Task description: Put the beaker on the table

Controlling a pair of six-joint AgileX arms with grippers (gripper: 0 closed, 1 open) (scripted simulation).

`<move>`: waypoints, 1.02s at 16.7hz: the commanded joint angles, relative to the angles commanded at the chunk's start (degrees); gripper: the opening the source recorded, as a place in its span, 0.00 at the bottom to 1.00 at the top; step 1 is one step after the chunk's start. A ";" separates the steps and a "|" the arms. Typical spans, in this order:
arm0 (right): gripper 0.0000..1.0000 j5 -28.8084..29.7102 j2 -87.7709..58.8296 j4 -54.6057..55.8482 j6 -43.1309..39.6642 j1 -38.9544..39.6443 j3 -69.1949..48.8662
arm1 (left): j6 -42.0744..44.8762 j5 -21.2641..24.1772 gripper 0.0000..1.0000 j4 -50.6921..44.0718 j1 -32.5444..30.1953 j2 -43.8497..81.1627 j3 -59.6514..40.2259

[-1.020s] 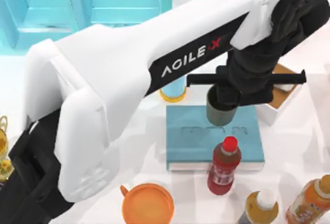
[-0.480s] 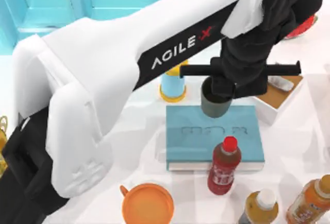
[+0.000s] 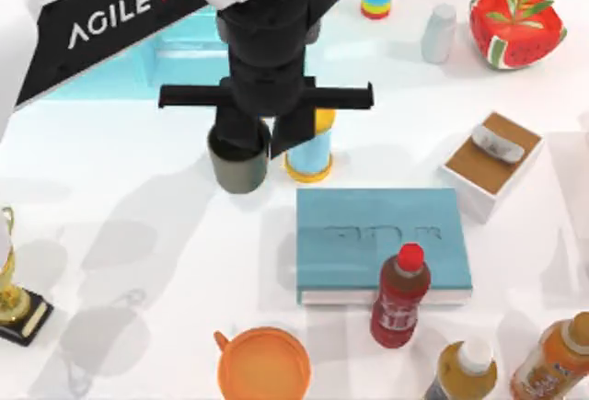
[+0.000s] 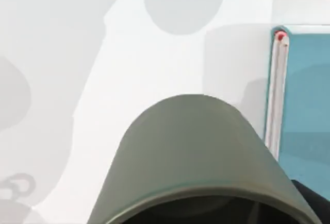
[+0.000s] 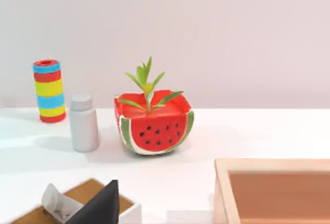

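A plain pale wall (image 5: 206, 33) stands behind the glossy white desk (image 3: 120, 225). A light-blue cabinet (image 3: 184, 51) stands at the far left side.

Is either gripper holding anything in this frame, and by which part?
The left gripper holds the dull grey-green handleless beaker by its upper rim, above the glossy white table, left of the light-blue can.

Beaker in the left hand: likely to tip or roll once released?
The beaker looks like a squat, rigid cylinder, so it probably stands stably. Tipped over, its round wall would likely roll on the glossy table. The left hand grips its rim.
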State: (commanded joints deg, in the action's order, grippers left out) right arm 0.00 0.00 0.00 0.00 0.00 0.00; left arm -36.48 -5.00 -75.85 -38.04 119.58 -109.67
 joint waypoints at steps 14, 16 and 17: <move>1.00 0.00 0.00 0.00 0.00 0.00 0.00 | 13.29 3.19 0.00 4.98 12.90 -14.56 21.27; 1.00 0.00 0.00 0.00 0.00 0.00 0.00 | 13.71 3.17 0.00 7.98 13.20 -14.37 23.73; 1.00 0.00 0.00 0.00 0.00 0.00 0.00 | 13.89 3.12 0.00 9.90 13.48 -14.24 25.35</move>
State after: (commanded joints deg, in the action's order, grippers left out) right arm 0.00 0.00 0.00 0.00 0.00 0.00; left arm -22.59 -1.89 -65.95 -24.56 105.34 -84.32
